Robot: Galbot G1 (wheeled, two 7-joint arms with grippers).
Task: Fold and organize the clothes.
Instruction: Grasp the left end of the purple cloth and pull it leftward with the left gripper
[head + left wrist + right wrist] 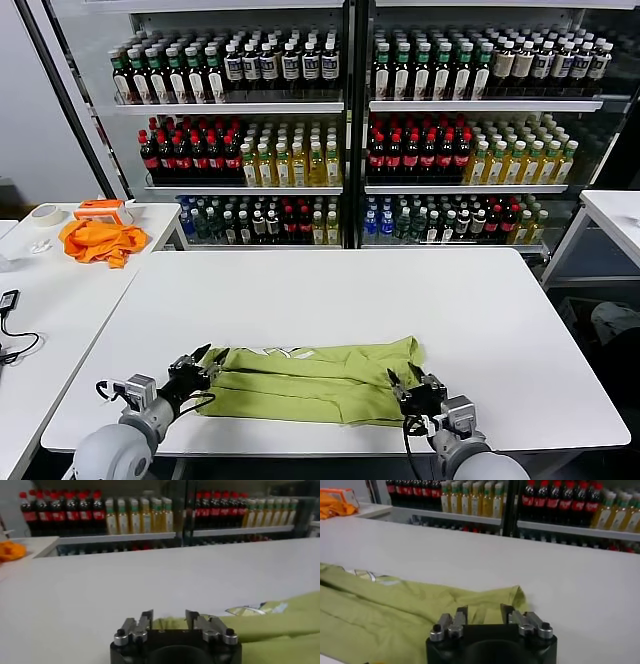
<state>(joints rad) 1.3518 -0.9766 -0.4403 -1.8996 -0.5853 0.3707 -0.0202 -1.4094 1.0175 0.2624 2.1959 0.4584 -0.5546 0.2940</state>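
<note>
The lime T-shirt [312, 382] lies folded into a long band across the near part of the white table [330, 290]. My left gripper [203, 362] is open at the shirt's left end, its fingers just over the cloth edge [170, 622]. My right gripper [408, 385] is open at the shirt's right end, fingers over the fabric [420, 610]. Part of the shirt's printed design shows in the left wrist view [250, 610]. Neither gripper holds cloth.
A bright orange cloth [98, 240] and a tape roll [45, 214] lie on the side table at left. Drink shelves [345, 120] stand behind the table. Another white table [615, 215] is at right. The table's front edge is close below the shirt.
</note>
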